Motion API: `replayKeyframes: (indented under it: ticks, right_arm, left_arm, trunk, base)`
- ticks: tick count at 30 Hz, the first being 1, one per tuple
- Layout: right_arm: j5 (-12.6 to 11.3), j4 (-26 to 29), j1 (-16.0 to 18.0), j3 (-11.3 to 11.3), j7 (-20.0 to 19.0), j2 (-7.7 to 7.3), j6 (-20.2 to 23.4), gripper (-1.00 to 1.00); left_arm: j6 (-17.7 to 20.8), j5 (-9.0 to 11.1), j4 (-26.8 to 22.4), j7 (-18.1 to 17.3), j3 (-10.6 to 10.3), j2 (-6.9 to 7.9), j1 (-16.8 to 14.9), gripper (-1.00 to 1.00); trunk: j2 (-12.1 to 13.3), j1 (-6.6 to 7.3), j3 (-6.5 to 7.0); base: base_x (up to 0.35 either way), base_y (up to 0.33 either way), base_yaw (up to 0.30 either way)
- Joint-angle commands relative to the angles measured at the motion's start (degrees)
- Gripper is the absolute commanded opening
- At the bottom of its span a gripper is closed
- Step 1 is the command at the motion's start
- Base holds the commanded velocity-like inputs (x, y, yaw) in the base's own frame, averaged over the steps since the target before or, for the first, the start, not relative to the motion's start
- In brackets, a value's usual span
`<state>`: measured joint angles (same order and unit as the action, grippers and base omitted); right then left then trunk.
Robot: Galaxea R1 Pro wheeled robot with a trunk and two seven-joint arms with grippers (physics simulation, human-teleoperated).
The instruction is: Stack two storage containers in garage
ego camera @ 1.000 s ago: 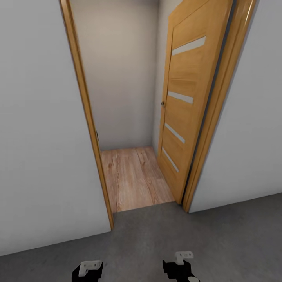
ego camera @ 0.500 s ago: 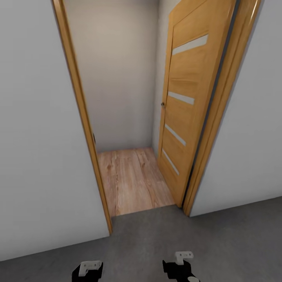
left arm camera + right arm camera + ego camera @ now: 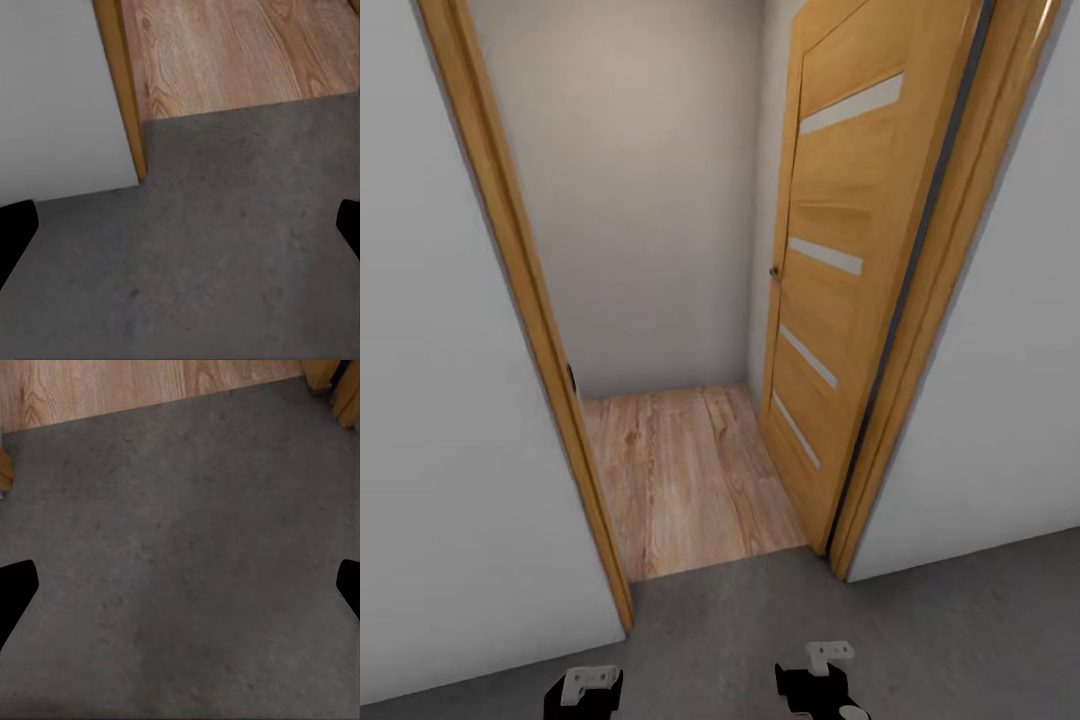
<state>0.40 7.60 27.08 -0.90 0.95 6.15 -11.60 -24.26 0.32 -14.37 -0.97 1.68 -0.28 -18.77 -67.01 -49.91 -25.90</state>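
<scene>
The doorway [image 3: 660,300] is filling more of the frame as the robot advances across the floor [image 3: 760,640], left gripper [image 3: 180,225] and right gripper [image 3: 180,585] spread and empty, containers unseen.

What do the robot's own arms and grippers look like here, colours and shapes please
In the head view, both arm ends are black, each topped with a small pale grey bracket-shaped piece: the left gripper and the right gripper. The right one also has a pale rounded part at its lower edge. In the wrist views the fingers are plain black, blunt shapes. No cables or markings are visible.
</scene>
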Motion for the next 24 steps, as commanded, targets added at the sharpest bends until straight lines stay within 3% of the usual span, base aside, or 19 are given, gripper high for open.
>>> replayKeyframes:
  ticks: [1,11,18,24]
  right_arm:
    - [0.04,-0.05,0.05,-0.08,0.1,-0.01,-0.18,1.0]
    - [0.04,-0.1,0.01,-0.07,0.08,-0.01,-0.18,1.0]
    - [0.04,-0.1,0.04,-0.08,0.1,-0.01,-0.18,1.0]
    - [0.04,-0.09,0.02,-0.07,0.1,0.0,-0.18,1.0]
  left_arm:
    - [-0.18,0.03,0.05,-0.1,0.17,-0.03,-0.04,1.0]
    - [-0.18,0.03,0.05,-0.12,0.17,-0.02,-0.04,1.0]
    - [-0.18,0.03,0.05,-0.14,0.17,-0.03,-0.04,1.0]
    - [-0.18,0.03,0.05,-0.14,0.17,-0.02,-0.04,1.0]
  trunk:
    - [-0.03,-0.03,-0.06]
    - [-0.03,-0.03,-0.06]
    - [-0.03,-0.03,-0.06]
    - [-0.03,-0.03,-0.06]
  base:
    - [0.279,-0.042,0.0]
    - [0.149,-0.012,0.0]
    - [0.271,-0.001,0.0]
    - [0.066,0.0,0.0]
